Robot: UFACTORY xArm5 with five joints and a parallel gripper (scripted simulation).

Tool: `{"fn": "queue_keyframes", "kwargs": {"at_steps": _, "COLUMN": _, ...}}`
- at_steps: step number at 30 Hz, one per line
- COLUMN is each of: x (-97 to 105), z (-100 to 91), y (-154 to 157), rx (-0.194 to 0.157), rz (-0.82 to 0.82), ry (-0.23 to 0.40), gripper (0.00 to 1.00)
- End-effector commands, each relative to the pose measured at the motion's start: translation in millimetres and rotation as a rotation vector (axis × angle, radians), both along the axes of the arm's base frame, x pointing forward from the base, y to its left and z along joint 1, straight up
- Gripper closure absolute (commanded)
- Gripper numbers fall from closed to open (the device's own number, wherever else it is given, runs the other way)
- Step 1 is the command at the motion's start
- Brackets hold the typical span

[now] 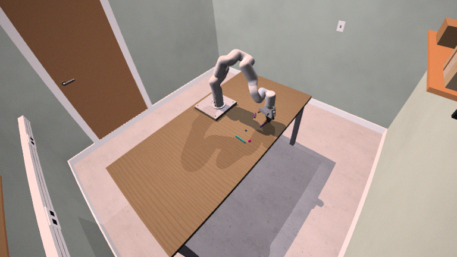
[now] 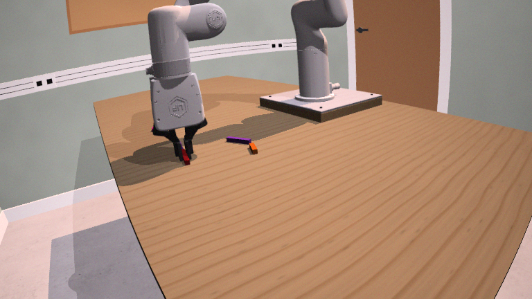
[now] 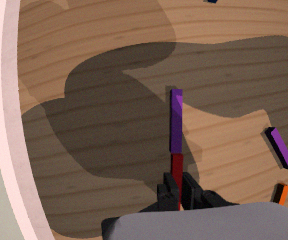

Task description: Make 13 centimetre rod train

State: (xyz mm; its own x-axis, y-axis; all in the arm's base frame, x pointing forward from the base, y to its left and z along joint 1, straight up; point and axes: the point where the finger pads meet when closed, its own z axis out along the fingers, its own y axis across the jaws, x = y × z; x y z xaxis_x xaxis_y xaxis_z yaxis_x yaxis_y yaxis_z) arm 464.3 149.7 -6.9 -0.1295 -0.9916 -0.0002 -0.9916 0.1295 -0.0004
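Note:
My gripper [image 1: 268, 118] [image 2: 183, 149] [image 3: 174, 185] is shut on a red rod [image 2: 185, 158] [image 3: 178, 166] and holds it down at the table near the right edge. In the wrist view a purple rod [image 3: 176, 119] [image 1: 263, 124] lies flat straight ahead of the red rod, in line with it, their ends touching or almost touching. A second purple rod [image 3: 282, 147] [image 2: 238, 139] [image 1: 254, 115] lies apart to the side, with an orange rod [image 3: 283, 192] [image 2: 253, 147] close by its end.
A blue rod [image 1: 246, 130], a magenta rod [image 1: 249, 140] and a turquoise rod [image 1: 240, 138] lie farther along the table. The table edge [image 3: 4, 114] runs close beside the gripper. The arm's base plate [image 2: 321, 104] stands behind.

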Motion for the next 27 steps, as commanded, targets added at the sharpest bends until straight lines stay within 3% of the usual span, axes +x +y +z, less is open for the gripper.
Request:
{"fn": "queue_keyframes", "kwargs": {"at_steps": 1, "x": 1.4, "z": 1.4, "y": 0.5, "rx": 0.001, "rz": 0.000, "ry": -0.004, "gripper": 0.96}}
{"fn": "queue_keyframes", "kwargs": {"at_steps": 24, "x": 1.4, "z": 1.4, "y": 0.5, "rx": 0.001, "rz": 0.000, "ry": -0.004, "gripper": 0.96}}
{"fn": "queue_keyframes", "kwargs": {"at_steps": 27, "x": 1.4, "z": 1.4, "y": 0.5, "rx": 0.001, "rz": 0.000, "ry": -0.004, "gripper": 0.92}}
